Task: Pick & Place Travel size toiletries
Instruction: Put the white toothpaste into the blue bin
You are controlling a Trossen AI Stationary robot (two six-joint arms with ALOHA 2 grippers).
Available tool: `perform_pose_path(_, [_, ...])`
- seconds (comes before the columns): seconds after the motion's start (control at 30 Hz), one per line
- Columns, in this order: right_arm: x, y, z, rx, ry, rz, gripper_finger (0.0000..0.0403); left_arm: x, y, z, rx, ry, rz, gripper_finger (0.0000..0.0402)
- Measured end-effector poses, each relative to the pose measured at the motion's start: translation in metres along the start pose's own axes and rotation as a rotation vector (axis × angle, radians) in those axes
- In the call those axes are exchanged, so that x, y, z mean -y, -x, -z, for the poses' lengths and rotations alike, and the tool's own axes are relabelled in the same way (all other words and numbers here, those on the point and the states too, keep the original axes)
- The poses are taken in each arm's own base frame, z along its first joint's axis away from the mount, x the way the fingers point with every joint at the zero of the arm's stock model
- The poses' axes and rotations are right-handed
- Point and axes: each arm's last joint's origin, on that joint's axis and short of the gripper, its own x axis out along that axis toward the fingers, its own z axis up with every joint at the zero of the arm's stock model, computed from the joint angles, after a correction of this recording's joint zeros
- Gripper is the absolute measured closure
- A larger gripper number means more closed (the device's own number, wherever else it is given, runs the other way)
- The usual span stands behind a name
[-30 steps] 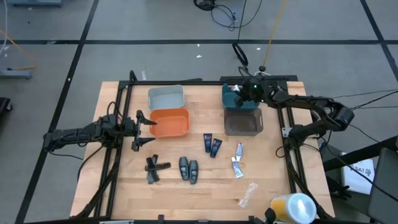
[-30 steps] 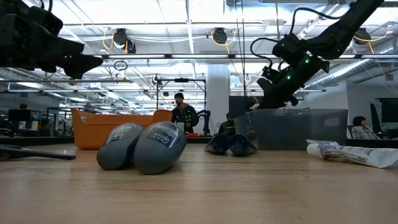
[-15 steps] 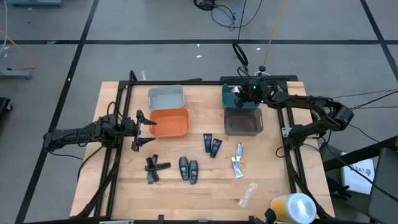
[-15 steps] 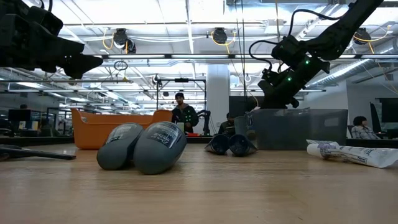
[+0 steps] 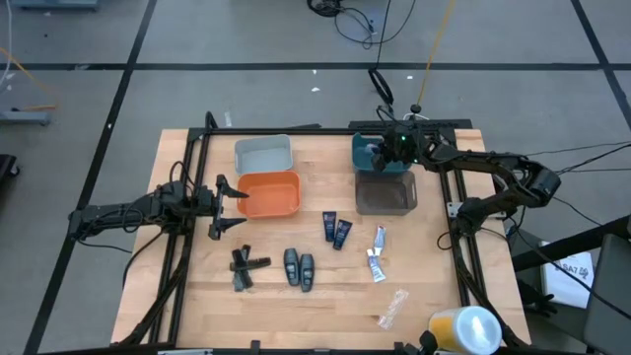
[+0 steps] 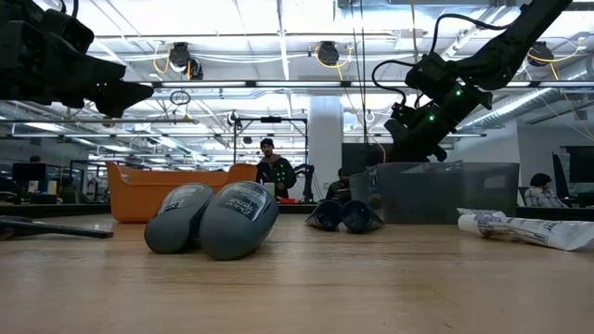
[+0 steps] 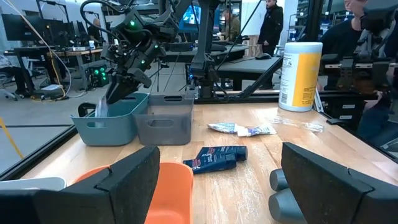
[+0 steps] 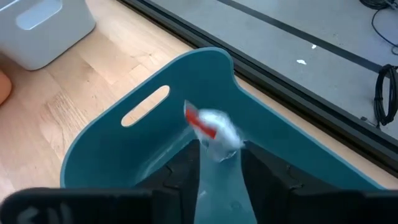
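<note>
My right gripper (image 5: pixel 385 150) hangs over the teal bin (image 8: pixel 99 143) at the table's far right, pointing slantwise down into it. A silvery-white tube with a red band (image 8: pixel 214 134) drops free below its opening fingers into the bin, its upper end blurred; the left wrist view shows the tube (image 7: pixel 101 107) below the fingertips. On the table lie two dark blue tubes (image 5: pixel 336 230), two more silvery-white tubes (image 5: pixel 378 252), two dark grey oval pieces (image 5: pixel 299 268) and black sticks (image 5: pixel 245 268). My left gripper (image 5: pixel 227 204) waits open at the left, level, near the orange bin. My right gripper has let the tube go from its two fingers, which come from above and slant down into the bin. The fingers no longer touch the tube. The tube's upper end shows blurred while the fingers and the bin show sharp.
A clear grey bin (image 5: pixel 385 195) stands just in front of the teal one. An orange bin (image 5: pixel 268 194) and a white bin (image 5: pixel 263 153) stand at the far left. A crinkled clear wrapper (image 5: pixel 392 308) and a big yellow-and-white cylinder (image 5: pixel 463 327) lie near the front right corner.
</note>
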Motion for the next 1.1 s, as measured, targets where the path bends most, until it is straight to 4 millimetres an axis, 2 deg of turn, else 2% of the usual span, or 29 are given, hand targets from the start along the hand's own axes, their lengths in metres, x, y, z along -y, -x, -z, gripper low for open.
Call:
perform_pose_path(0.23, [-0.005, 0.003, -0.003, 0.028, 0.018, -0.019, 0.0258, 0.0, 0.0, 0.0, 0.0, 0.0, 0.0, 0.0073])
perform_pose_path(0.53, [-0.035, 0.026, -0.016, 0.162, 0.113, -0.124, 0.0265, 0.0, 0.0, 0.0, 0.0, 0.0, 0.0, 0.0073])
perform_pose_path(0.8, [-0.084, 0.053, -0.019, 0.288, 0.247, -0.306, 0.0253, 0.0, 0.0, 0.0, 0.001, 0.0, 0.0, 0.0073])
perform_pose_path(1.0, [-0.135, 0.072, -0.001, 0.293, 0.352, -0.509, 0.0213, 0.0, 0.0, 0.0, 0.0, 0.0, 0.0, 0.0073])
perform_pose_path(1.1, [-0.162, 0.088, 0.012, 0.324, 0.417, -0.552, 0.0198, 0.0, 0.0, 0.0, 0.0, 0.0, 0.0, 0.0073])
